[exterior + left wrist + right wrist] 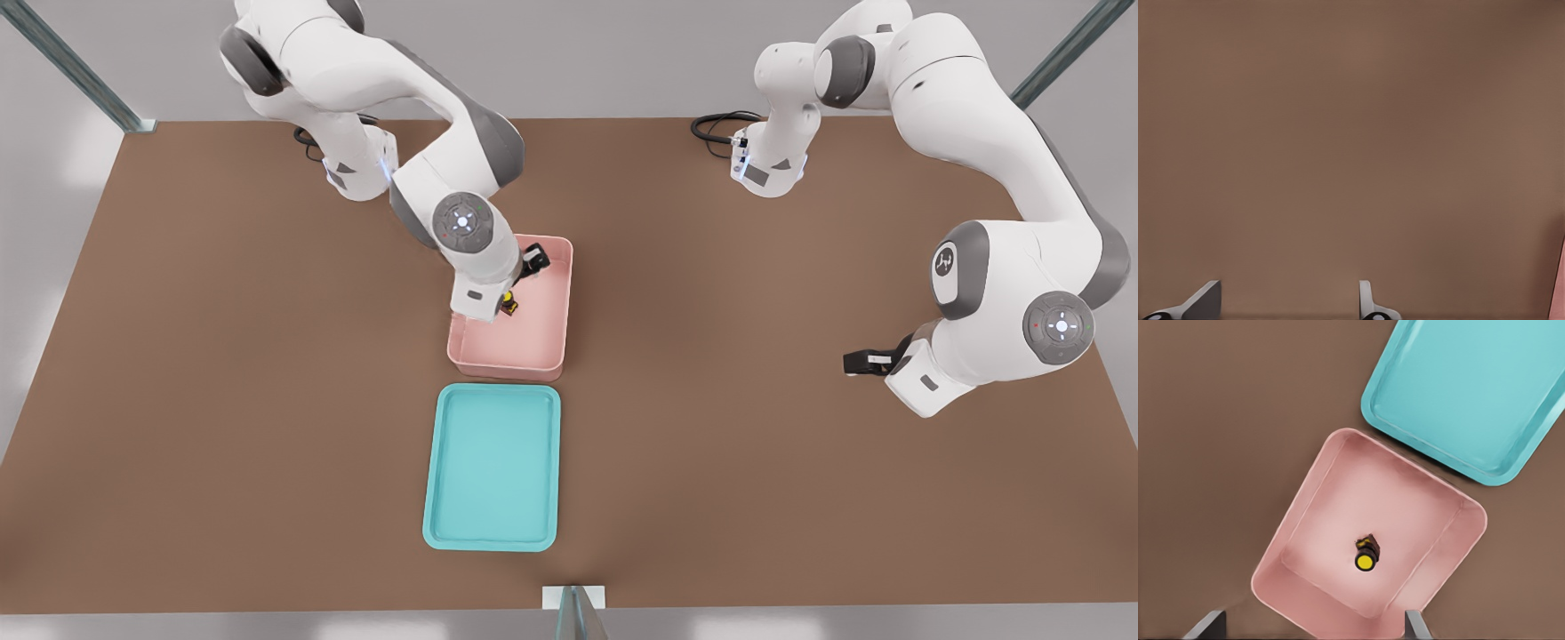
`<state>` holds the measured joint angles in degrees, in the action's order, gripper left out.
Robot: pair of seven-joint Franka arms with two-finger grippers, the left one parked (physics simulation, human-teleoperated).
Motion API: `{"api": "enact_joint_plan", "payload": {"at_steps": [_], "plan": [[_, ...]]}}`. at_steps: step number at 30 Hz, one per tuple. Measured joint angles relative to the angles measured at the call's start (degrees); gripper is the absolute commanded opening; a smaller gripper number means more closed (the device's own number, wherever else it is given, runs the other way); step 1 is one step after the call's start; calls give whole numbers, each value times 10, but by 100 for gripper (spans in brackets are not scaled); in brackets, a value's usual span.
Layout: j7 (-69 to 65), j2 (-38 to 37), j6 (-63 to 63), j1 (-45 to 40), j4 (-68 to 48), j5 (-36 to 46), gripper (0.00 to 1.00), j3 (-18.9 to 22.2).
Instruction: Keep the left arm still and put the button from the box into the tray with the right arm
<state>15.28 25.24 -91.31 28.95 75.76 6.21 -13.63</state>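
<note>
The front view takes in the whole brown table [267, 400]: the pink box [542, 338] near the middle and the turquoise tray [494, 467] just on its near side, a narrow gap between them. In that view the right arm [444, 169] reaches from the far left over the box, and its wrist covers most of the gripper [508, 300], leaving only a speck of yellow and black beside it.

The right wrist view shows what the front view hides: it looks straight down into the box [1338, 493], where the button [1366, 557] lies on the floor, away from the walls. It has a round yellow cap facing up and a stubby black body leaning off to one side. The tray's [1471, 393] corner sits just beyond the box rim.

The two fingertips [1205, 628] show only at the picture's edge, spread wide apart and released, gripping nothing. The button lies below and between them, touching neither, somewhat nearer one finger than the other.
</note>
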Motion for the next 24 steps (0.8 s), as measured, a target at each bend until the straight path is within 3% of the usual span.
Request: {"api": "enact_joint_plan", "payload": {"at_steps": [2, 7, 9, 16, 24], "plan": [[47, -1, -34, 24, 53, -15, 100, -3], [130, -21, -134, 76, 167, -6, 100, 93], [148, -29, -159, 87, 193, 4, 100, 109], [191, -74, -323, 129, 376, 11, 100, 131], [208, -77, -454, 133, 442, 11, 100, 142]]}}
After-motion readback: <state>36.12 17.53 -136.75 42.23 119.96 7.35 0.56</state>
